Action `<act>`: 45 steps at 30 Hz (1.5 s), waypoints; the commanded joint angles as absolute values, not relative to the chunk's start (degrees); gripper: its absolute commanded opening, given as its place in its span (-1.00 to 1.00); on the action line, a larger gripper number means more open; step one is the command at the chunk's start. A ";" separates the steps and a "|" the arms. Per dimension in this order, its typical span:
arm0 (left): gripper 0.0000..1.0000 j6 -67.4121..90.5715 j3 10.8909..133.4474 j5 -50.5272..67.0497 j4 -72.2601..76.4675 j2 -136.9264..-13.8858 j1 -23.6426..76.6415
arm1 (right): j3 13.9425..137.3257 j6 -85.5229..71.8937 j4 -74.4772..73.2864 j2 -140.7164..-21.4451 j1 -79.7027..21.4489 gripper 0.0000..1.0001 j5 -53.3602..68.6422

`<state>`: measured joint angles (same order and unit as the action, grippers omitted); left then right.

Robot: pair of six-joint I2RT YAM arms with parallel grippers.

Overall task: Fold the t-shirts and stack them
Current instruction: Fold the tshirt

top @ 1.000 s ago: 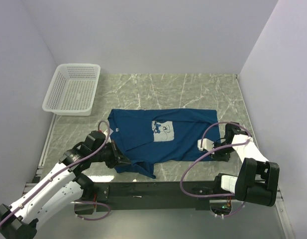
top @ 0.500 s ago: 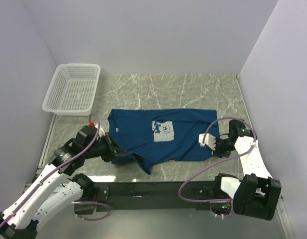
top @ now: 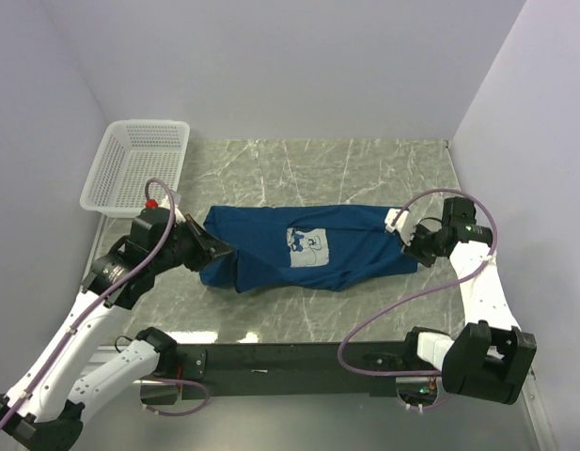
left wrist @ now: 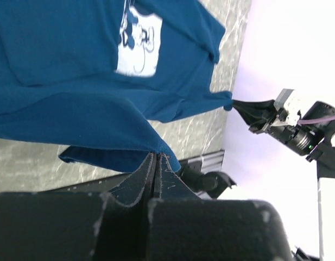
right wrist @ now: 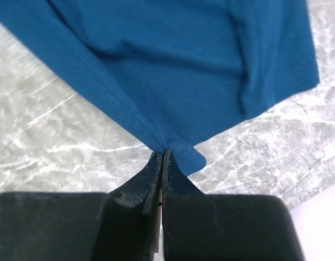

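Pinched the near hem of the shirt (top: 308, 252), jaws pressed together on cloth: left end in the left gripper (top: 217, 252), right end in the right gripper (top: 408, 239). Lay central, long axis left to right, hem slung between the grips. Likely called for lifting both ends.

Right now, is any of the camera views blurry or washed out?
Top external: even, soft light, the t-shirt sharp. Left wrist: the wall glares white, the chest print looks soft. Right wrist: fabric crisp, the marble table slightly blurred.
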<state>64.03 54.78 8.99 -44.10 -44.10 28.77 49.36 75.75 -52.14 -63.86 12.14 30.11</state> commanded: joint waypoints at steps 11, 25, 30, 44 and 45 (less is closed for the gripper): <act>-0.99 59.33 55.64 9.23 -49.48 -42.02 20.48 | 51.42 72.68 -46.76 -64.77 16.69 -1.00 29.88; -0.99 58.71 53.26 12.83 -51.94 -39.38 13.45 | 49.40 73.74 -46.06 -67.41 20.22 -1.00 29.97; -0.99 58.45 53.35 13.97 -50.81 -39.81 12.48 | 50.01 73.21 -45.88 -68.38 20.30 -1.00 31.37; -0.99 57.31 56.95 15.47 -44.56 -46.49 9.67 | 53.09 70.58 -44.74 -74.44 16.62 -1.00 33.93; -0.99 57.13 56.95 15.29 -44.56 -46.58 9.15 | 53.17 70.23 -43.95 -74.88 15.83 -1.00 33.49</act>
